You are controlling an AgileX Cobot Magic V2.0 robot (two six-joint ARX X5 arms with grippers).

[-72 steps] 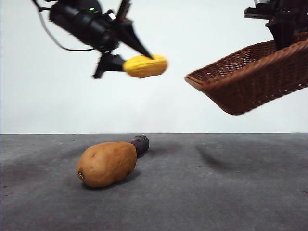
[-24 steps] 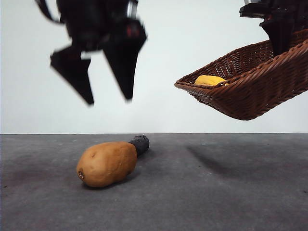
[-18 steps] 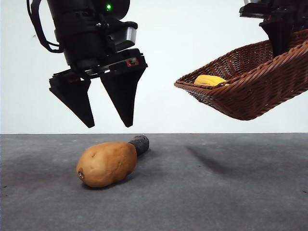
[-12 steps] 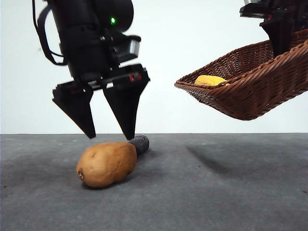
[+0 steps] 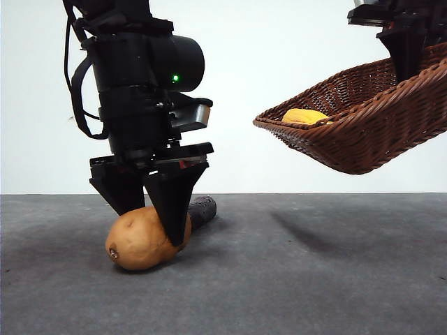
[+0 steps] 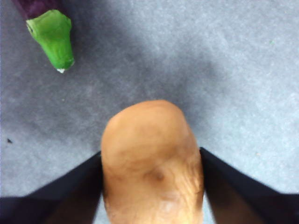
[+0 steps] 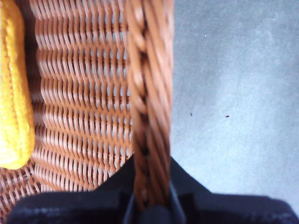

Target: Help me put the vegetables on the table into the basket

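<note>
Between the left claw's [image 6: 152, 186] jaws sits the potato [image 6: 152, 163], one jaw touching each flank, so the claw is closing on it or just gripping; it lies on the table [image 5: 314, 279]. Beyond the claw's far side, the purple vegetable [image 6: 49, 28] lies apart, untouched. The right claw [image 7: 149, 205] is clamped on the basket [image 5: 363, 132] rim, holding it tilted in the air, likely to receive drops. The corn [image 5: 304, 116] is already inside.
</note>
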